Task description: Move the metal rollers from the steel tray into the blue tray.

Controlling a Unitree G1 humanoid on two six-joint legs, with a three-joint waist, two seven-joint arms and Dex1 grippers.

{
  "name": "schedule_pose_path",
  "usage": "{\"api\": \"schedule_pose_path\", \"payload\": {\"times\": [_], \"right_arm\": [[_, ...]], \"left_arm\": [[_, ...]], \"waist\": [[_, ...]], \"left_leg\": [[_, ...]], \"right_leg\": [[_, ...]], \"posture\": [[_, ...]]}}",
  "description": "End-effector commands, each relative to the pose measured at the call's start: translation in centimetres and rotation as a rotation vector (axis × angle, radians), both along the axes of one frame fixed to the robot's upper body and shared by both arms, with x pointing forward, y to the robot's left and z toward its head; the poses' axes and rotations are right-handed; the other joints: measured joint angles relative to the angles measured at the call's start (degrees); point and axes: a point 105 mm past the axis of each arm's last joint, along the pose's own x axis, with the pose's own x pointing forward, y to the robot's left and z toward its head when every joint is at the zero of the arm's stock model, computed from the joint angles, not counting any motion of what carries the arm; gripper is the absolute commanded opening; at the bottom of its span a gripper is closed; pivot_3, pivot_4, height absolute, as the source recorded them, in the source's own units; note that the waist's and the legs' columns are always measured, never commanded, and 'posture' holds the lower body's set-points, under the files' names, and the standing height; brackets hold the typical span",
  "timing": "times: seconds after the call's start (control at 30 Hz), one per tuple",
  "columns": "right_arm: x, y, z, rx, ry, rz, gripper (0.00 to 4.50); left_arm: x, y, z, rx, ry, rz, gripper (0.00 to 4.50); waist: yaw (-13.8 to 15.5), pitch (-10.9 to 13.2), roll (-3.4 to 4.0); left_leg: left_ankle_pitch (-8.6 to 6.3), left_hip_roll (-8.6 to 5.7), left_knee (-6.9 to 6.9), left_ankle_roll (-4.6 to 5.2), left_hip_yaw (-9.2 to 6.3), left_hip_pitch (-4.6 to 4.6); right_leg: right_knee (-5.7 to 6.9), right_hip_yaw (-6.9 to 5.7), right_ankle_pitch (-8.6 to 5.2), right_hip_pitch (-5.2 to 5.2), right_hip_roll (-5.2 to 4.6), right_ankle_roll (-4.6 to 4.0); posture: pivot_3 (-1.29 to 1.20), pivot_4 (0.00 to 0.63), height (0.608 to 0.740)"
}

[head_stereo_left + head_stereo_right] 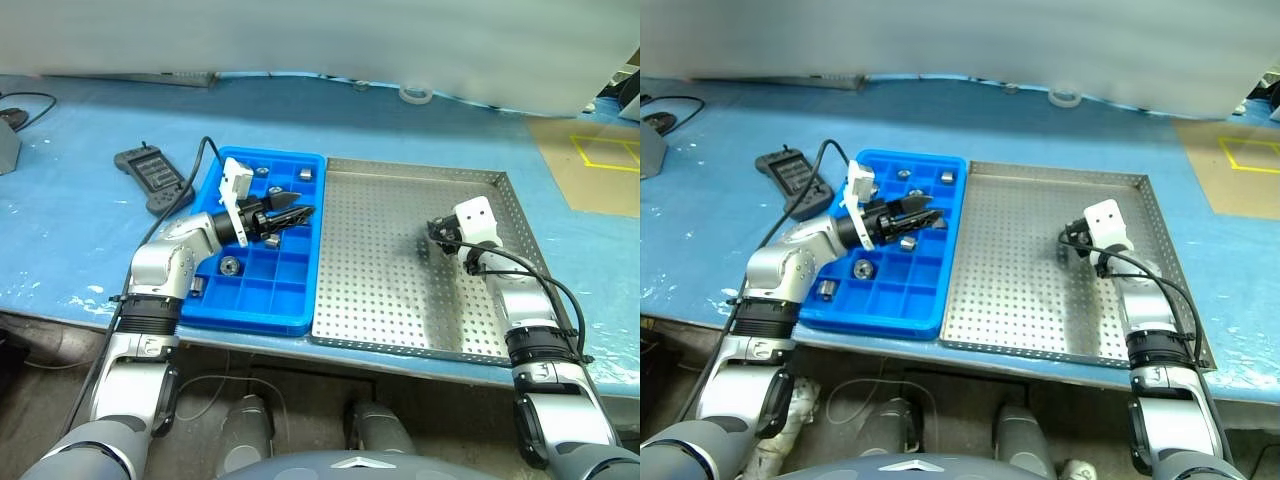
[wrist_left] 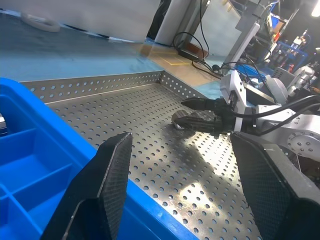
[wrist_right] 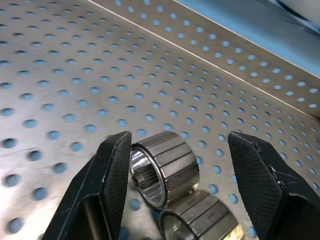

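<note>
Right gripper (image 3: 175, 185) sits low over the steel tray (image 1: 400, 300), on its right side, with its two black fingers spread wide and nothing held yet; two metal rollers (image 3: 165, 167) lie on the holed floor right between those fingers; the nearer-to-the-left one lies on its side, touching or almost touching the left finger (image 3: 107, 175), with its hole looking toward that finger, so its long line runs across from finger to finger; the second roller (image 3: 200, 222) lies just beside it, closer to the wrist, and they look like they touch. I think the fingers only need to close, but they may catch both rollers or push one away.

Left gripper (image 1: 290, 214) hangs over the blue tray (image 1: 300, 320), near its far right part, with its fingers apart and empty; some rollers already rest in the blue tray's little boxes, such as one near the left side (image 1: 230, 266). The right arm is much nearer to the rollers in the steel tray; the blue tray lies to the left of them, past the tray's bare middle.
</note>
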Motion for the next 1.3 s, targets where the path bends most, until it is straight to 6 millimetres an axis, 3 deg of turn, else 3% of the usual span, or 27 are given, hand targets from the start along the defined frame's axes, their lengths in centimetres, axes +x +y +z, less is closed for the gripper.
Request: {"api": "schedule_pose_path", "payload": {"times": [0.03, 0.2, 0.3, 0.37, 0.63, 0.83, 1.0, 1.1, 1.3], "right_arm": [[0.1, -0.5, 0.3, 0.008, -0.030, -0.017, 3.18], [-0.4, 0.1, -0.6, 0.002, -0.010, 0.018, 3.18], [-0.6, 0.7, -0.4, 0.021, -0.015, 0.049, 2.58], [-0.7, 0.5, -0.5, 0.014, -0.003, 0.043, 1.91], [-1.7, -1.1, -0.1, 0.017, 0.002, 0.028, 1.91], [-2.9, -1.3, -0.7, 0.021, 0.031, 0.044, 1.91], [-3.1, -0.2, -0.5, 0.034, 0.023, 0.084, 1.91], [-3.1, 0.9, 0.0, 0.041, -0.005, 0.127, 1.28], [-3.0, 2.5, 1.0, 0.043, -0.026, 0.179, 1.20]], "left_arm": [[0.3, -0.2, 0.8, -0.002, -0.041, 0.004, 3.29], [0.5, -0.4, 0.5, 0.004, -0.041, 0.006, 3.29], [0.5, -0.5, 0.4, 0.008, -0.039, 0.005, 3.33], [0.4, -0.7, 0.3, 0.010, -0.037, -0.001, 3.33], [0.3, -1.0, 0.2, 0.015, -0.033, -0.008, 3.33], [0.5, -1.2, 0.0, 0.020, -0.028, -0.005, 3.33], [0.5, -1.5, 0.1, 0.019, -0.026, -0.008, 3.33], [0.7, -1.6, 0.1, 0.020, -0.027, -0.009, 3.33], [0.6, -1.8, 0.1, 0.021, -0.027, -0.011, 3.33]], "waist": [[0.04, 0.00, 0.00], [0.01, 0.00, 0.00], [0.00, 0.00, 0.00], [-0.12, 0.00, 0.00], [0.05, 0.00, 0.00], [-0.03, 0.00, 0.00], [-0.06, 0.00, 0.00], [-0.12, 0.00, 0.00], [-0.14, 0.01, 0.01]], "left_leg": [[0.00, 0.00, 0.00, 0.00, 0.00, 0.00], [-0.01, -0.04, 0.01, 0.02, 0.00, -0.01], [-0.02, -0.03, 0.01, 0.03, 0.00, -0.01], [-0.02, -0.01, 0.02, 0.03, 0.00, -0.01], [-0.03, -0.01, 0.05, 0.05, 0.01, -0.01], [-0.04, -0.01, 0.02, 0.06, 0.00, 0.00], [-0.03, 0.00, 0.03, 0.06, 0.01, 0.00], [-0.03, 0.01, 0.02, 0.05, 0.02, 0.00], [-0.03, 0.01, 0.00, 0.06, 0.02, -0.01]], "right_leg": [[0.00, 0.00, 0.00, 0.00, 0.00, 0.01], [-0.01, 0.00, 0.01, 0.01, -0.01, 0.01], [-0.01, -0.01, 0.00, 0.02, -0.01, 0.01], [-0.02, 0.00, 0.00, 0.02, -0.01, 0.00], [-0.03, 0.01, -0.01, 0.03, -0.02, -0.01], [-0.04, 0.00, 0.00, 0.03, -0.02, -0.01], [-0.05, 0.01, -0.01, 0.03, -0.02, -0.01], [-0.05, 0.01, -0.01, 0.01, -0.02, -0.01], [-0.05, 0.01, -0.01, 0.00, -0.02, -0.01]], "posture": [[-0.18, 0.150, 0.740], [-0.18, 0.150, 0.740], [-0.19, 0.150, 0.740], [-0.19, 0.150, 0.740], [-0.19, 0.150, 0.740], [-0.20, 0.150, 0.740], [-0.20, 0.150, 0.740], [-0.20, 0.150, 0.740], [-0.21, 0.150, 0.740]]}}
